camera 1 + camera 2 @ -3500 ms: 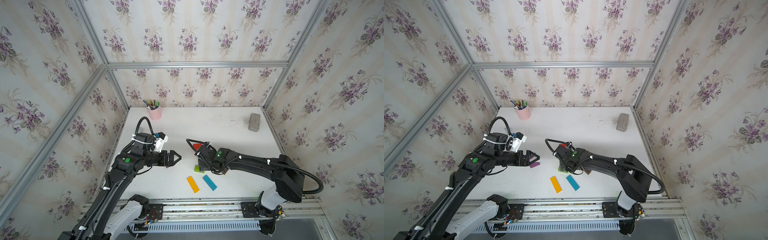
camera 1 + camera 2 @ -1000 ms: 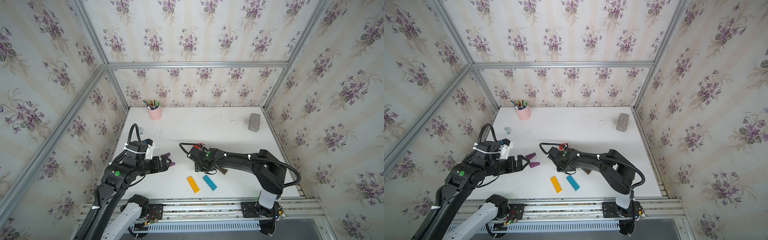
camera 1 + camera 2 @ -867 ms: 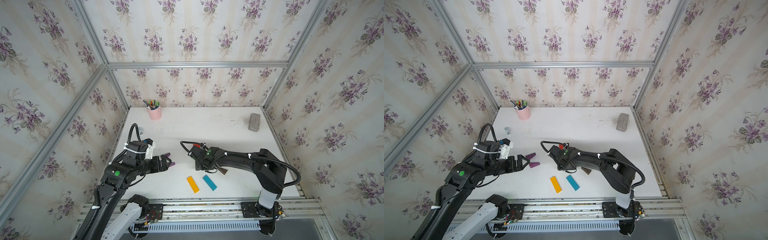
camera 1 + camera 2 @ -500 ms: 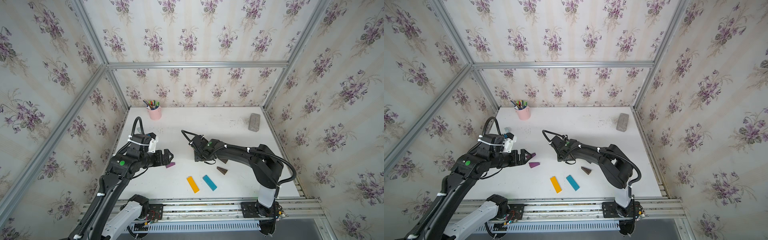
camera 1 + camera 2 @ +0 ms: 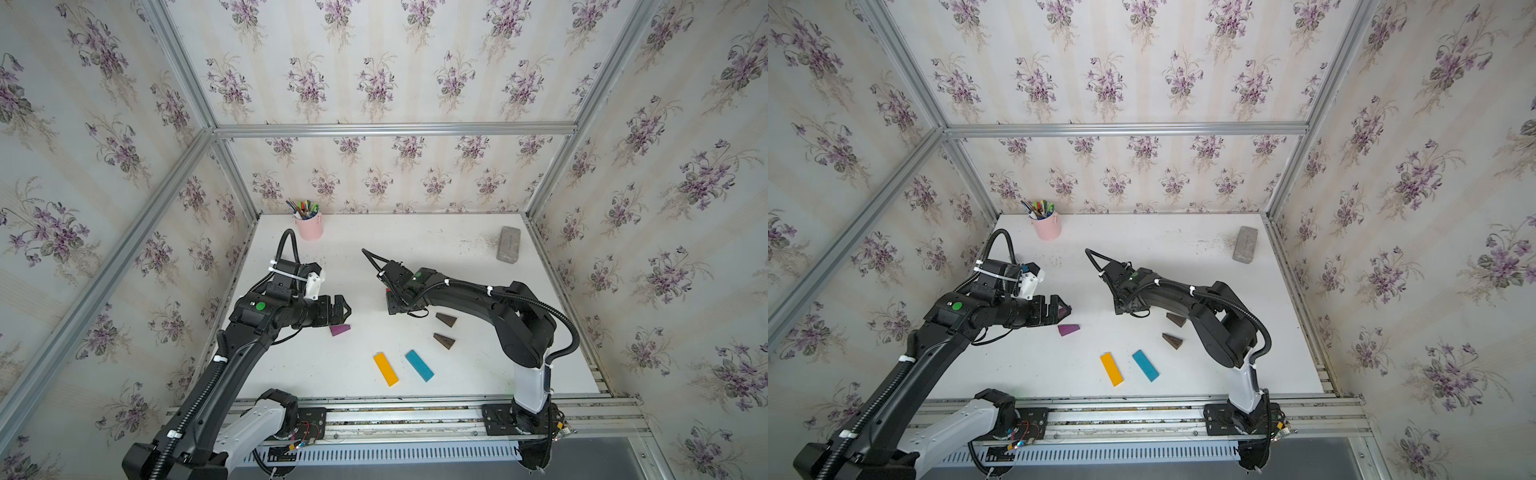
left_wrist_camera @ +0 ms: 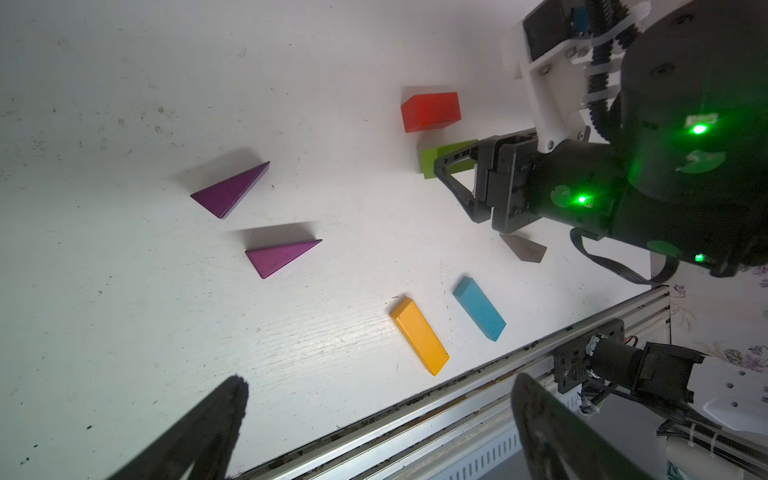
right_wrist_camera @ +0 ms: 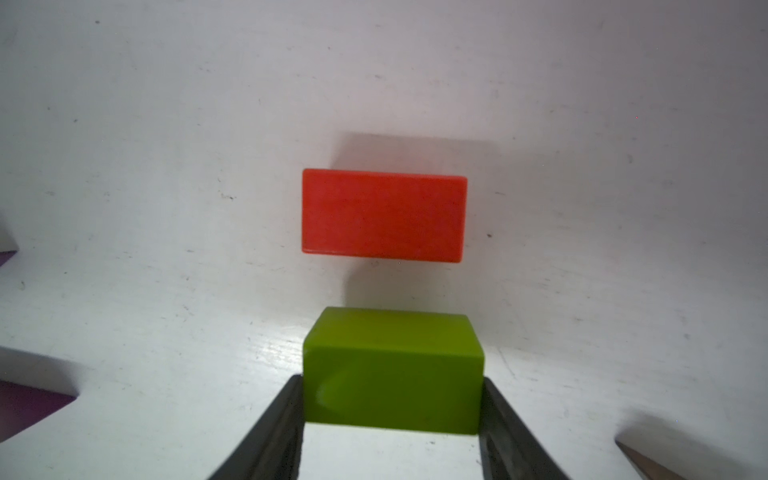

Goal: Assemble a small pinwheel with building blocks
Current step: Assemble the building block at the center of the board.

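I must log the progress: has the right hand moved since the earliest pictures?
Yes. The right hand, shut on the green brick, has moved away from the yellow bar, toward the far wall.

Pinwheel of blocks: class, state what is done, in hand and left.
Done: nothing joined yet. In hand: the right gripper is shut on the short green brick, a gap from the short red brick. To do: purple wedges, dark-brown wedges, long yellow bar, long blue bar lie loose; left gripper open, empty.
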